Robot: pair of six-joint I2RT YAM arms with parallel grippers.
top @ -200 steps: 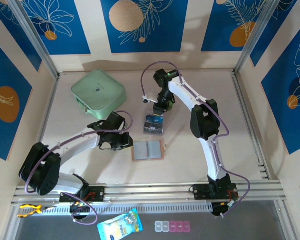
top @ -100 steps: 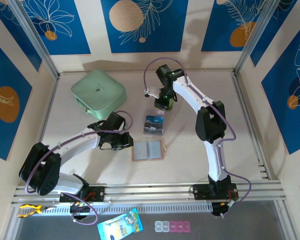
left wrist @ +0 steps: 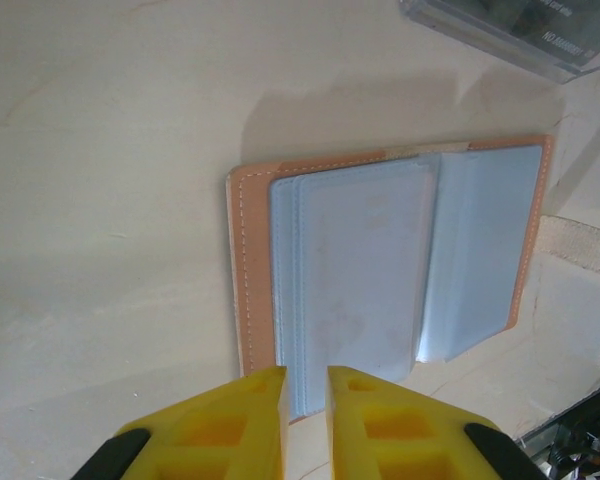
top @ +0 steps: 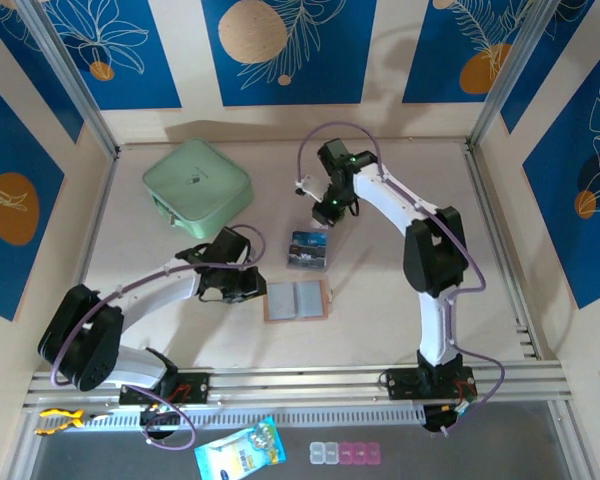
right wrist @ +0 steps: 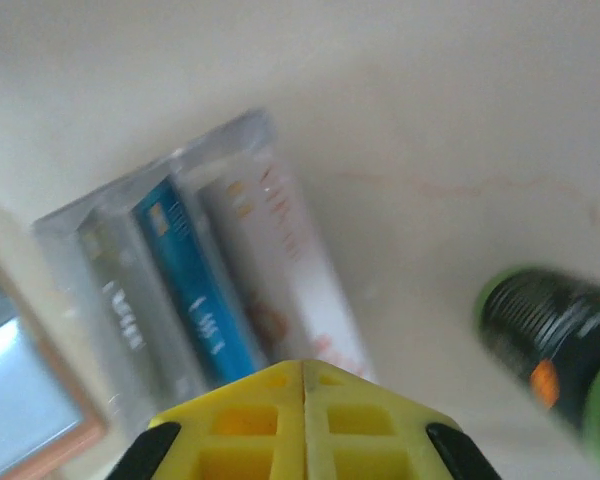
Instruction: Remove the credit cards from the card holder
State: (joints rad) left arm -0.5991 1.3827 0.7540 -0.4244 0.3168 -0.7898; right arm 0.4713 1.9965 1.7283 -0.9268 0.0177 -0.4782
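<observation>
Plainly, the card holder point(top: 298, 300) lies spread open and flat on the desk point(top: 375, 300), tan-pink border outward and pale grey-blue sleeves facing up, a little nearer the arm bases than the middle of the desk; the left wrist view shows it point(left wrist: 380, 270) with one sleeve overlapping the next.

The credit cards point(top: 307, 245) sit inside a clear plastic box point(top: 308, 262) just beyond the card holder's far edge, apart from it; in the right wrist view a grey card, a blue one point(right wrist: 195, 285) and a pale one lie side by side within the box point(right wrist: 250, 125), though the picture is blurred, and a corner of the card holder point(right wrist: 15, 420) shows at the lower left.

The left claw point(top: 248, 285) sits low at the card holder's left edge; from its own camera the yellow jaws point(left wrist: 305, 400) are drawn nearly together with a thin slit between them, and the sleeve's edge shows in that slit; whether they pinch it I cannot tell.

The right claw point(top: 321, 212) hangs beyond the box, on its far side; its jaws point(right wrist: 303, 395) are pressed fully together with nothing between them.

A mint-green case point(top: 197, 185) rests at the far left of the desk, well apart from the rest.
</observation>
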